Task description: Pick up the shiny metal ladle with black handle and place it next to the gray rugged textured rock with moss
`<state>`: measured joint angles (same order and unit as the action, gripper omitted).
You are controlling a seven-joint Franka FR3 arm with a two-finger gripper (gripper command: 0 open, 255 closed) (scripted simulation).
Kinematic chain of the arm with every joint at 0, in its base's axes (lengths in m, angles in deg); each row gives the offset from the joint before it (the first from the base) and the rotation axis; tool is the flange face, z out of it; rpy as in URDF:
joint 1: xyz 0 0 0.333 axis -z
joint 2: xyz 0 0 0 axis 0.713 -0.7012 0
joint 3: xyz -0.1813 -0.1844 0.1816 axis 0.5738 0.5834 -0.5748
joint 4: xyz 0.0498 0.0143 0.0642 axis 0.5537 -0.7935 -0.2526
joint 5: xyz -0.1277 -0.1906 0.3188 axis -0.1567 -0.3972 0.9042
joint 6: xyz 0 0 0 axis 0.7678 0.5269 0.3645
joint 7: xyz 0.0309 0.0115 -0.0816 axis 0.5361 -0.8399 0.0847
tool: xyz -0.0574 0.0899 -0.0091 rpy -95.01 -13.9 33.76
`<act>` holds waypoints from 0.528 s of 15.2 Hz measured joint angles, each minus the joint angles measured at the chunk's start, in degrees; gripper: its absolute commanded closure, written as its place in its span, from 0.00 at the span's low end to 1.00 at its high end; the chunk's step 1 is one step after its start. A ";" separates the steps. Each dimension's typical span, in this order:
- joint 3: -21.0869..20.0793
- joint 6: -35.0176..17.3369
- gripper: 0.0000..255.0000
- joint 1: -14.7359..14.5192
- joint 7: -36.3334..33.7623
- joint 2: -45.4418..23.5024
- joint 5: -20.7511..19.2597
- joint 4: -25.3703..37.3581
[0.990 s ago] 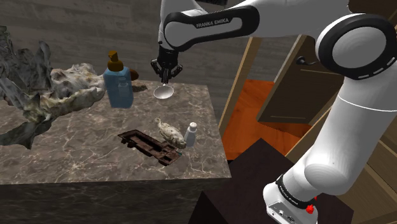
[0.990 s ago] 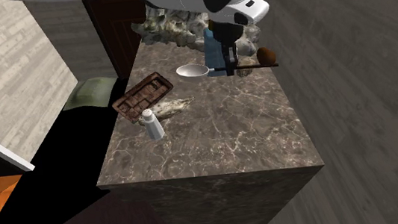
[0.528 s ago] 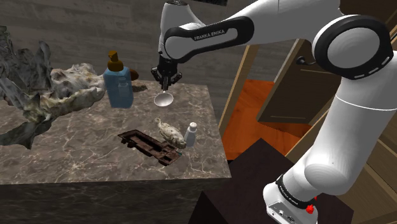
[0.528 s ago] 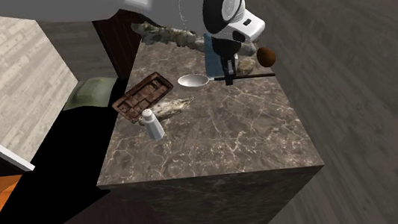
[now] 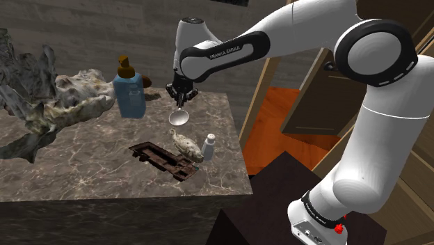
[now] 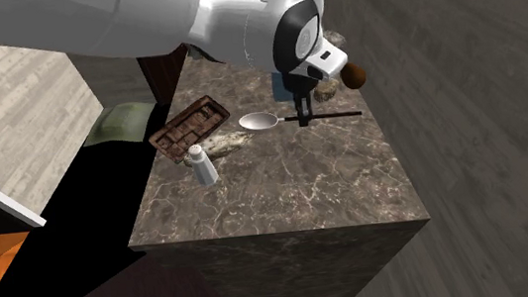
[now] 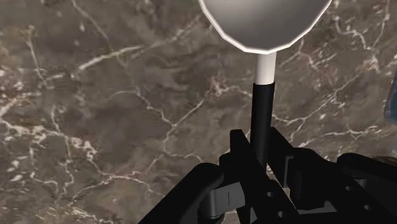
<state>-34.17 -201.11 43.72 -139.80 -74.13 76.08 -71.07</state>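
Clamping the ladle [image 5: 179, 117] by its thin black handle, the black gripper [image 5: 180, 97] holds it over the far right part of the marble countertop [image 5: 83, 174], shiny bowl sticking out sideways from the fingers. The rugged gray rock [image 5: 55, 104] sits well apart at the shoulder view's left, a blue bottle [image 5: 129, 94] between them.

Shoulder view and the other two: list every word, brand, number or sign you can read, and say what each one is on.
"FRANKA EMIKA": on the white arm, along its forearm, in the shoulder view.
The blue bottle, the small white bottle and the ladle carry no readable label.
No other text can be read.
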 measured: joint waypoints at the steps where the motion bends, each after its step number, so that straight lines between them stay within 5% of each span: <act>1: 0.09 -0.69 1.00 0.02 -0.03 -0.35 -0.15 -0.35; 8: 0.54 -4.37 1.00 -0.33 -0.91 -2.41 -1.19 -2.00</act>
<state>-33.63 -205.48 43.39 -140.71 -76.54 74.88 -73.07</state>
